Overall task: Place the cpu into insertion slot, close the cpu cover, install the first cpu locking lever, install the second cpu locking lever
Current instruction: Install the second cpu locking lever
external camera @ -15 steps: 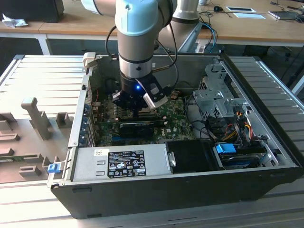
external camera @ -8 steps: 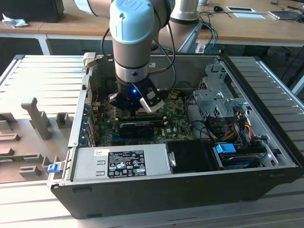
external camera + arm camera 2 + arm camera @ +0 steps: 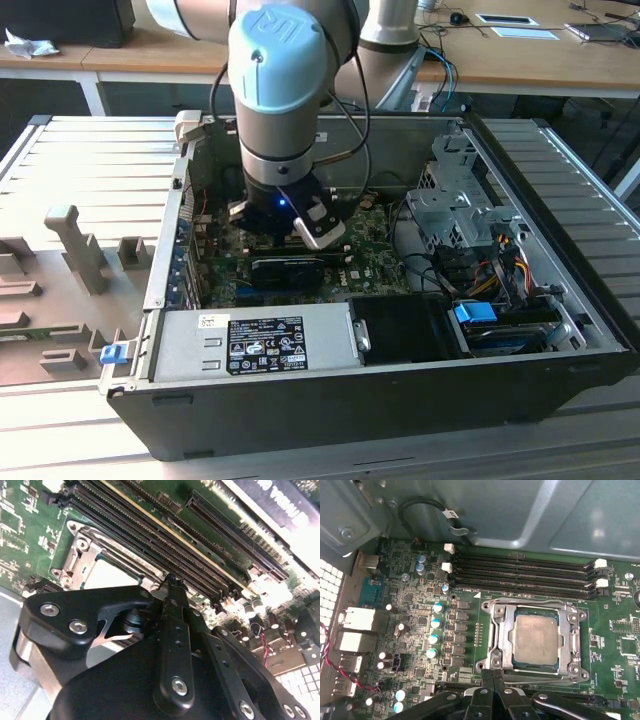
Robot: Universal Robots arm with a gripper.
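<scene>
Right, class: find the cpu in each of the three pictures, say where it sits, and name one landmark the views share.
Exterior view: I cannot make out the cpu; the arm and gripper hang over that part of the motherboard.
First wrist view: the cpu lies in the metal-framed socket, just beyond the shut fingertips.
Second wrist view: a pale patch of the cpu shows beside the gripper's black linkage.
Shared landmark: the long black memory slots beside the socket.

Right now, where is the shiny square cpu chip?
In the first wrist view the cpu sits in the insertion slot on the green motherboard, framed by the cpu cover, beside the long black memory slots.
</scene>
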